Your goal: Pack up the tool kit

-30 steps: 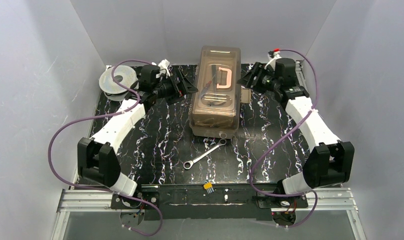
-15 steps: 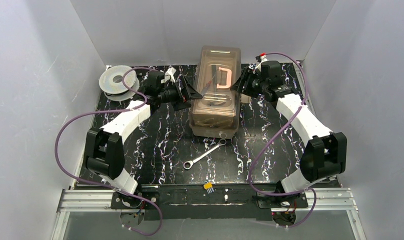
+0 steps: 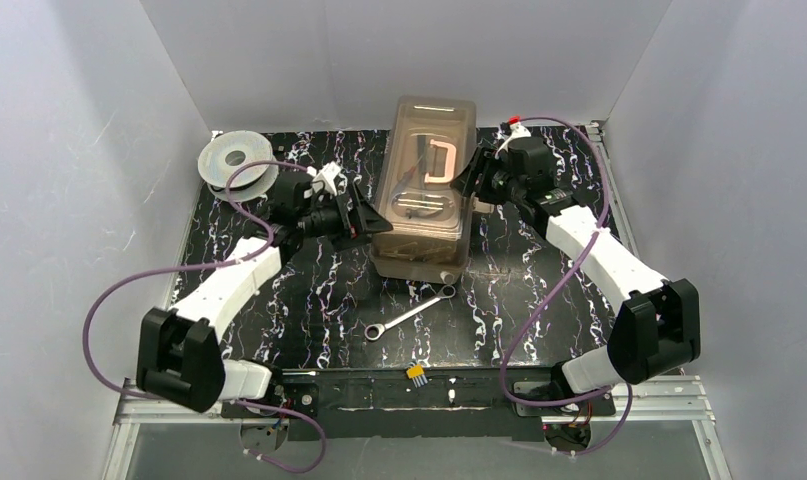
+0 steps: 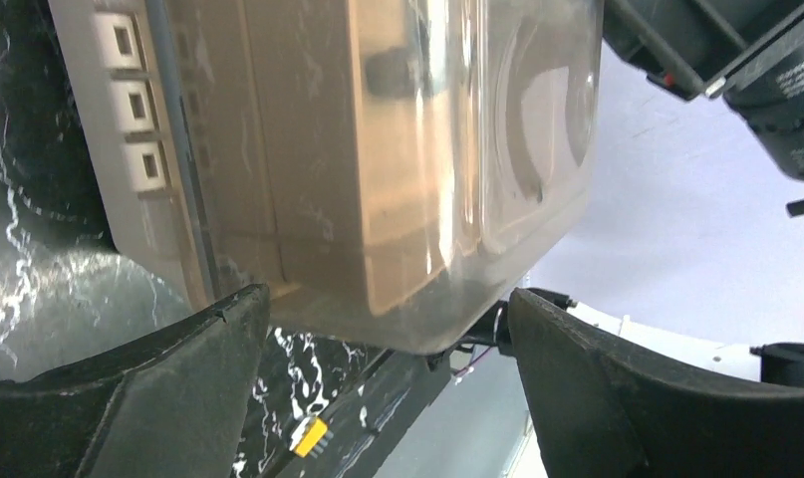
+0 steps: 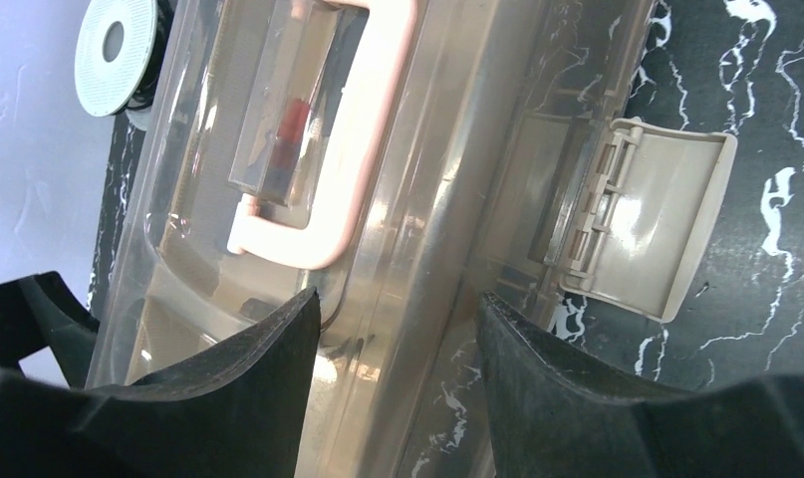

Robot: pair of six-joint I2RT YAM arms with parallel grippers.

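Note:
The tan-brown toolbox (image 3: 419, 215) lies lid shut at the table's middle back, its beige handle (image 3: 441, 160) on top. A silver wrench (image 3: 409, 312) lies loose just in front of it. My left gripper (image 3: 372, 222) is at the box's left wall, open. In the left wrist view the toolbox (image 4: 378, 149) fills the frame and its lower corner sits between the wide-spread fingers of the left gripper (image 4: 383, 299). My right gripper (image 3: 472, 183) is at the box's right side. It stands open, and in its wrist view the right gripper (image 5: 398, 299) straddles the lid's right edge beside the handle (image 5: 368, 149).
A round grey spool (image 3: 234, 160) sits at the back left, also seen as a spool (image 5: 119, 55) past the box. A beige latch flap (image 5: 657, 229) hangs open on the box's right side. A small yellow part (image 3: 416, 374) lies at the near edge.
Both arms have shifted a little toward the front at the toolbox's two sides. The left jaws have narrowed a little. The toolbox has shifted slightly, its near end to the left.

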